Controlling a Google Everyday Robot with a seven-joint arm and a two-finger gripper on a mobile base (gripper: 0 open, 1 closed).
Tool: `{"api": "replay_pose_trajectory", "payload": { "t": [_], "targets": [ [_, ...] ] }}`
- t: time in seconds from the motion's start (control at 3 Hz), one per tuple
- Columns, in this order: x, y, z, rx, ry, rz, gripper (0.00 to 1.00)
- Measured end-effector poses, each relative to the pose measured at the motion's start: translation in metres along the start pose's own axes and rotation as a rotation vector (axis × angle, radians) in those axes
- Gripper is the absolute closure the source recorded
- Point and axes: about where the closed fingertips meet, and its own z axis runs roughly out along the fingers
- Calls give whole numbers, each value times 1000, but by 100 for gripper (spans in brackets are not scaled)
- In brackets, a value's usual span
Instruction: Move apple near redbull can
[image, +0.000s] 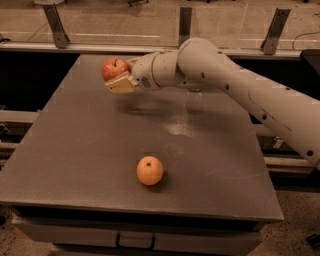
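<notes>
Red apple (113, 69), stem pointing up, sits grasped in the jaws of the gripper (121, 76), raised over the worktop's (75, 150) far-left part; an orange (149, 170) rests near the front edge.

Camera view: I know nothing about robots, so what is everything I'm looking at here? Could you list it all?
apple: one, red with yellowish patches, above the table's far left part, in the gripper
orange fruit: one, orange, on the table near the front middle
table: one, grey-brown, fills most of the view
pale upright shape: one, just under the arm; maybe a can, too faint to tell
metal posts: three, grey, behind the table
arm: one, white, reaches in from the right
gripper: one, tan fingers, closed on the apple
</notes>
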Motion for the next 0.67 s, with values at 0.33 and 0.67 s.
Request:
{"api": "replay_pose_trajectory", "payload": {
  "t": [0.33,0.67],
  "targets": [
    [-5,-19,-30,58,28,-24,100],
    [-11,-38,-91,152,74,-57,100]
  ]
}}
